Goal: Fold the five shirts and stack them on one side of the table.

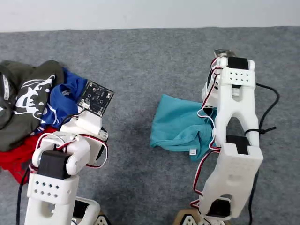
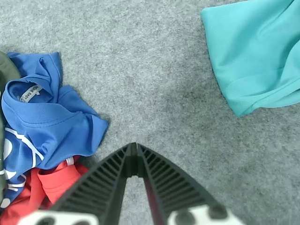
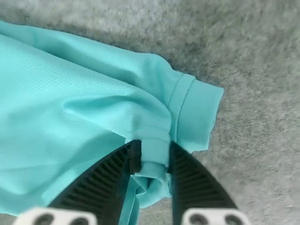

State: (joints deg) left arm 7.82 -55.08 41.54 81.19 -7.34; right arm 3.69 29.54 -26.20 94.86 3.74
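Roughly at the middle of the grey desk (image 1: 140, 61), the teal shirt (image 1: 180, 126) (image 2: 258, 51) (image 3: 70, 108) is lying in a loose, crumpled bundle, its right side running under the right arm (image 1: 234, 140). The right jaws are pinching a hemmed fold of this shirt: they are standing only slightly apart, with the cloth bunching up between them just beside a banded cuff. A small white tag (image 1: 192, 151) is showing at the shirt's near edge. Well apart from it, three more shirts are sitting in a heap at the desk's left edge. The olive shirt (image 1: 26, 103), with a white graphic, is lying on top at the far side; the blue shirt (image 1: 63, 101) (image 2: 47, 122) is spilling out beside it toward the centre, its collar label facing up; the red shirt (image 1: 18, 154) (image 2: 51, 183) is poking out from under both, closest to the left arm (image 1: 61, 164). The left jaws are pressing tip to tip and gripping nothing, hanging over bare desk just beside the blue shirt's edge, between the heap and the teal shirt.
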